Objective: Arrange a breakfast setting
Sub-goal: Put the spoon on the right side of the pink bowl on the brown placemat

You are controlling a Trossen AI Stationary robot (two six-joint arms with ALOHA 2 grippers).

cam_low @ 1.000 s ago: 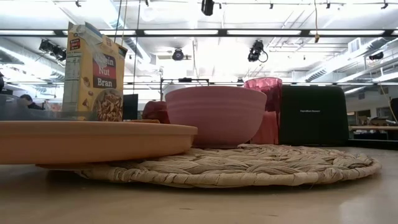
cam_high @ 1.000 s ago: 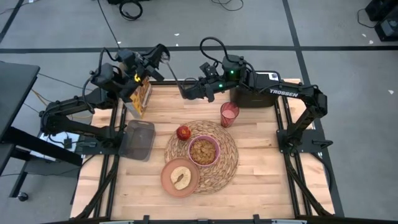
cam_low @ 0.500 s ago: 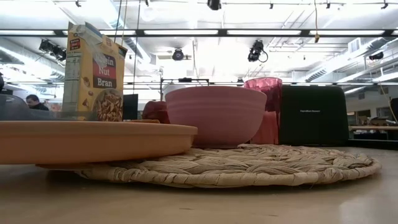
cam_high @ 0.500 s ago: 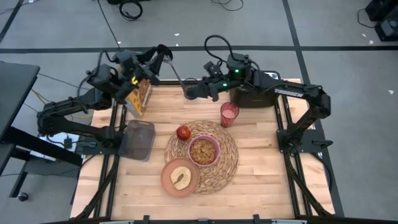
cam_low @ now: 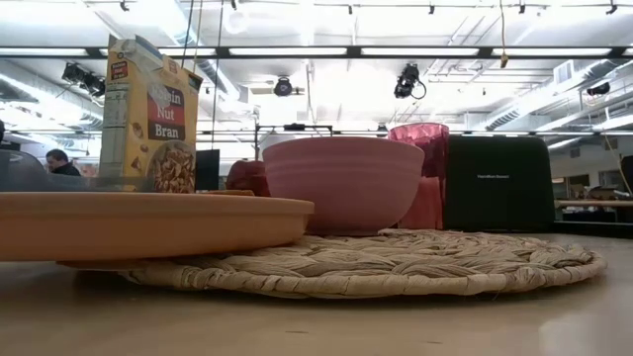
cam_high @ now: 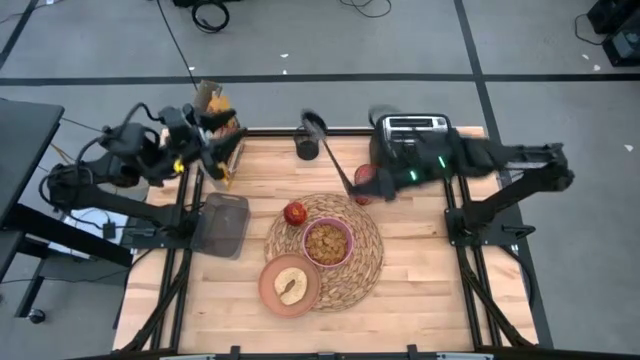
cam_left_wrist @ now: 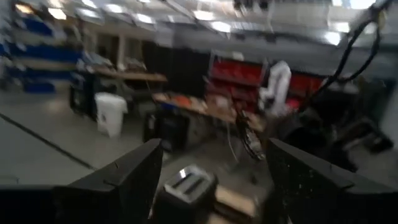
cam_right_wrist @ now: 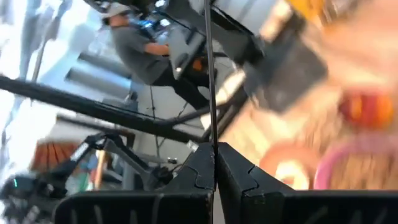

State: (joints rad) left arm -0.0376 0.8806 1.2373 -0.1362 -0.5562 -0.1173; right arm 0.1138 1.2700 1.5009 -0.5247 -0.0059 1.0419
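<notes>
The metal spoon slants above the table's far middle, blurred, with my right gripper shut on it over the pink cup. My left gripper stands open and holds nothing at the far left, beside the cereal box. On the woven placemat sit the pink bowl, filled with cereal, and the red apple. The salmon plate with the bagel overlaps the mat's near left rim. Neither gripper shows in the low view. My right gripper pinches the spoon's thin handle between its two shut fingertips. The spoon runs on forward past the fingers, along them. In the high view its free end points toward the far edge; it appears lifted clear of the table.
The black toaster stands at the far right, behind the cup. A small dark round object sits at the far edge's middle. A dark clear container lies left of the mat. Bare wood lies to the near right.
My left gripper has opened, let go of the spoon and drawn back toward the table's left edge. My right gripper has swung from the far edge toward the cup, carrying the spoon, which now slants back toward the far edge.
</notes>
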